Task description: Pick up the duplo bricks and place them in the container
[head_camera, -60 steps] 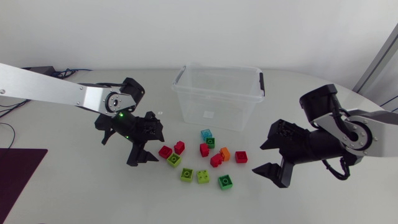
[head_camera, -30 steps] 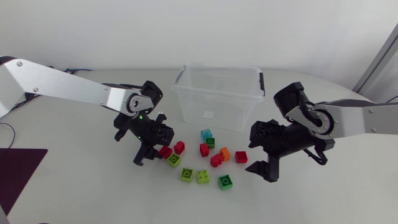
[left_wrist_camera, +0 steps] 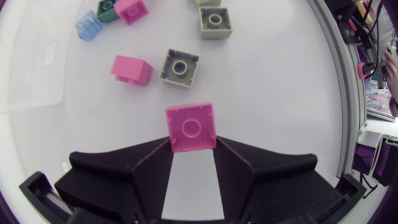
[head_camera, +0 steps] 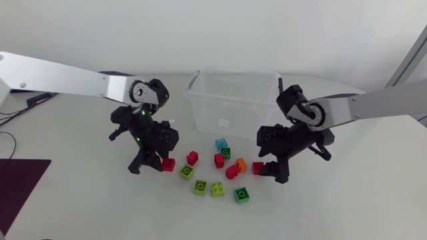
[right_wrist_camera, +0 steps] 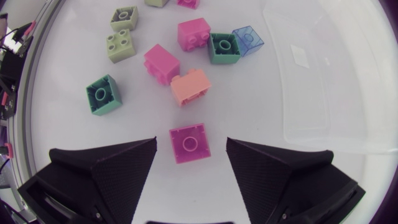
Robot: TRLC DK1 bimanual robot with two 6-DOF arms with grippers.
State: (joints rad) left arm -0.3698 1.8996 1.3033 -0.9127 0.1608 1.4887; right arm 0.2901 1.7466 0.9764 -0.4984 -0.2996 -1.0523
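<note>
Several duplo bricks lie in front of the clear container [head_camera: 232, 75]. My left gripper [head_camera: 157, 165] is down at the left end of the group, shut on a red brick [head_camera: 168, 164]. In the left wrist view that red brick [left_wrist_camera: 191, 127] sits gripped between the fingertips [left_wrist_camera: 191, 144]. My right gripper [head_camera: 267, 172] is at the right end, open, straddling another red brick [head_camera: 258, 168]. From the right wrist, this brick [right_wrist_camera: 190, 143] lies on the table between the fingers [right_wrist_camera: 124, 163] with a gap on each side.
Loose bricks between the grippers: three red bricks [head_camera: 192, 158], lime ones [head_camera: 187, 171] [head_camera: 200, 187] [head_camera: 218, 189], a green one [head_camera: 241, 195], an orange one [head_camera: 241, 164] and a blue one [head_camera: 221, 143]. The container's wall [right_wrist_camera: 329, 74] stands just beyond the right gripper.
The right arm came in toward the bricks and lowered. The left gripper's fingers closed onto the red brick. The right gripper's fingers narrowed around the other red brick.
</note>
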